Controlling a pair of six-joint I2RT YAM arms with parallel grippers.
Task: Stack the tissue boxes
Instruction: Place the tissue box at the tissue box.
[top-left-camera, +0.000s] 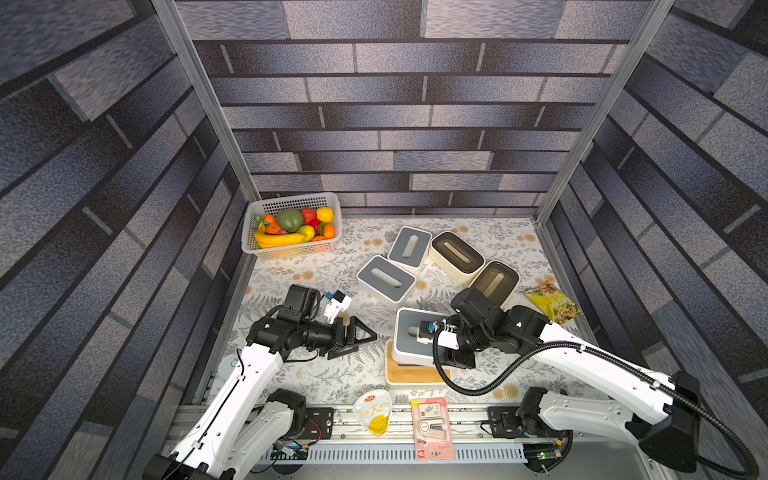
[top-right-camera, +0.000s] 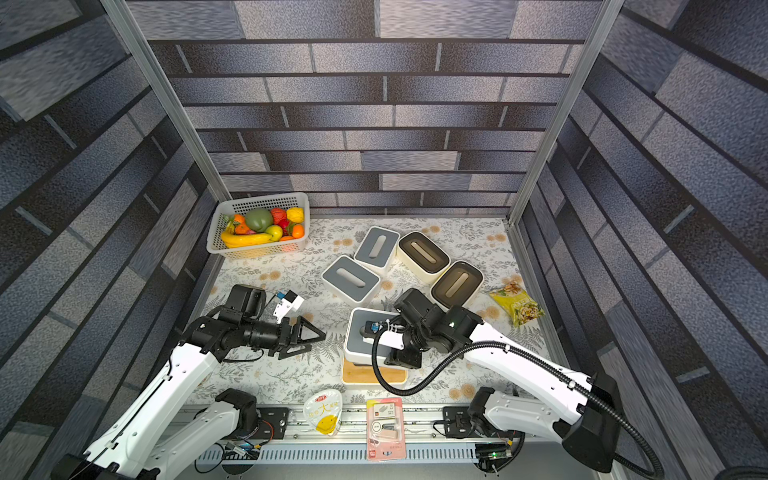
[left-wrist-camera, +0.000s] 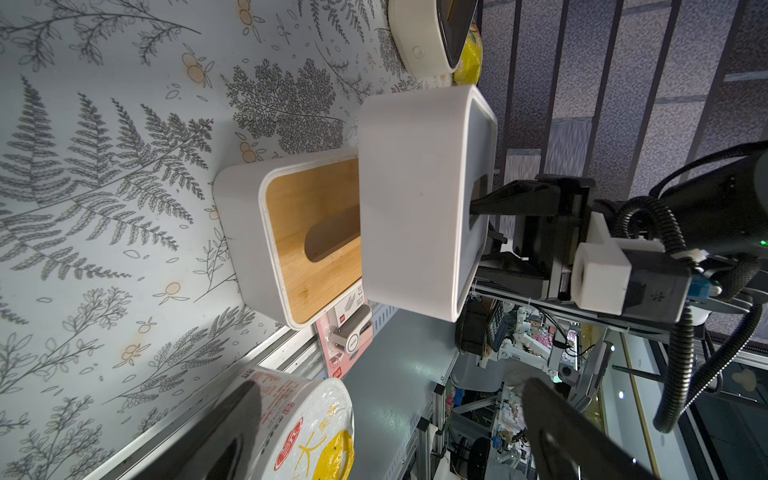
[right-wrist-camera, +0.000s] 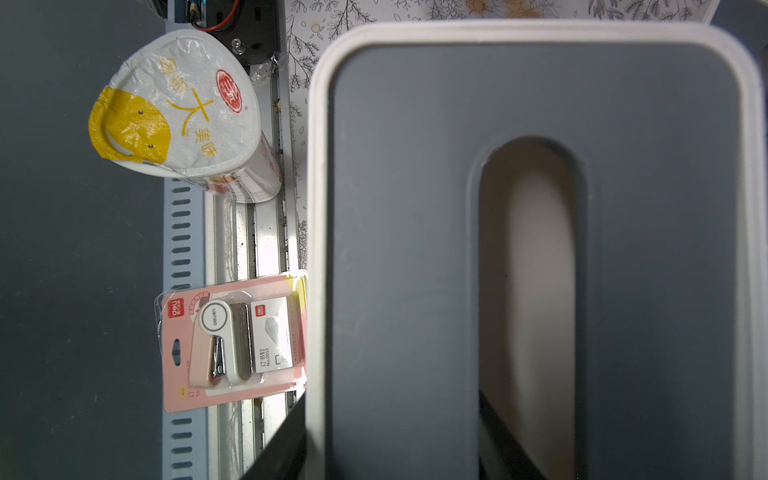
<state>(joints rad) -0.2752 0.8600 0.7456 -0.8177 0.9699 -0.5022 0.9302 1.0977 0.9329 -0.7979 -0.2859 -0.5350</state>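
Six boxes: all but the held one on the floral counter (top-left-camera: 311, 374), spread from its middle toward 1 o'clock.
Held grey box: (top-left-camera: 403, 347) lies over the wood-lidded box (top-left-camera: 407, 374), shifted toward 12 o'clock, so a strip of wood lid shows at 6 o'clock; whether the two touch I cannot tell.
Right gripper: (left-wrist-camera: 482, 235) is clamped on the held grey box, one finger down the slot, the other outside the long wall.
Left gripper: (top-left-camera: 359, 338) is spread wide and empty, at 9 o'clock of the pair, bare counter between.
Neighbours: near grey box (top-left-camera: 386, 279) at 11 o'clock of the held one, far grey box (top-left-camera: 409, 247) at 12, far brown box (top-left-camera: 457, 257) at 1, near brown box (top-left-camera: 494, 284) at 2, partly hidden by the right arm.
Around: fruit basket (top-left-camera: 286, 200) at 10 o'clock, snack bag (top-left-camera: 552, 301) at 3, foil-lidded cup (top-left-camera: 372, 411) and stapler pack (top-left-camera: 432, 428) at 6, on the front rail.
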